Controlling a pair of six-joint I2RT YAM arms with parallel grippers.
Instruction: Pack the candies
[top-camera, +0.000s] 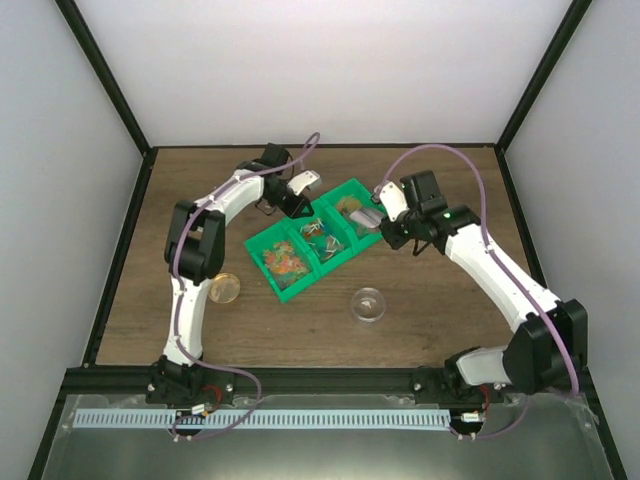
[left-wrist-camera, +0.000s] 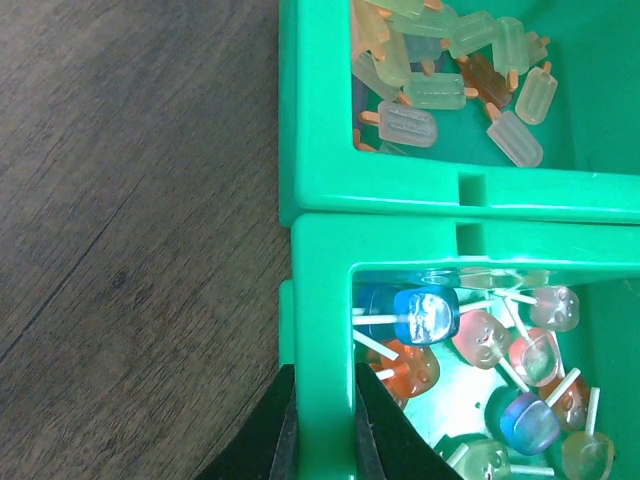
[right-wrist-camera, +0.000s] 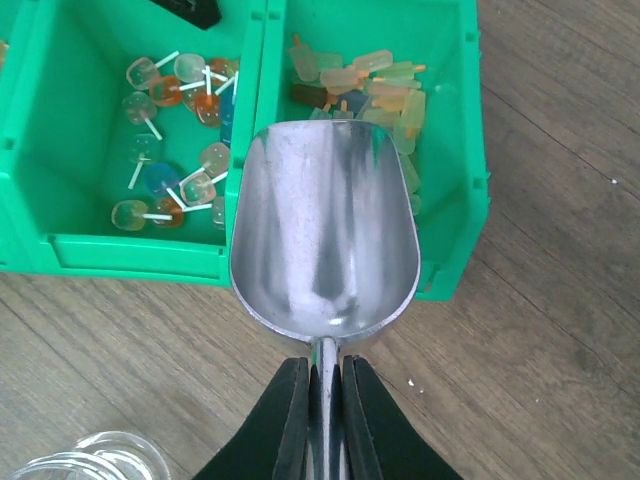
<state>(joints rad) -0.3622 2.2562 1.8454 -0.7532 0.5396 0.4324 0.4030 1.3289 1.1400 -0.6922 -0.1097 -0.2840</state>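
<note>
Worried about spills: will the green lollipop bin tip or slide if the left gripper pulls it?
Likely slides: the lollipop bin looks like light, stiff plastic on a smooth table. The left gripper pinches one wall only, so it might tilt.

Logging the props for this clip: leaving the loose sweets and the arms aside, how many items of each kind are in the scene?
green bins: 3
metal scoop: 1
clear round container: 1
amber round container: 1
Total: 6
</note>
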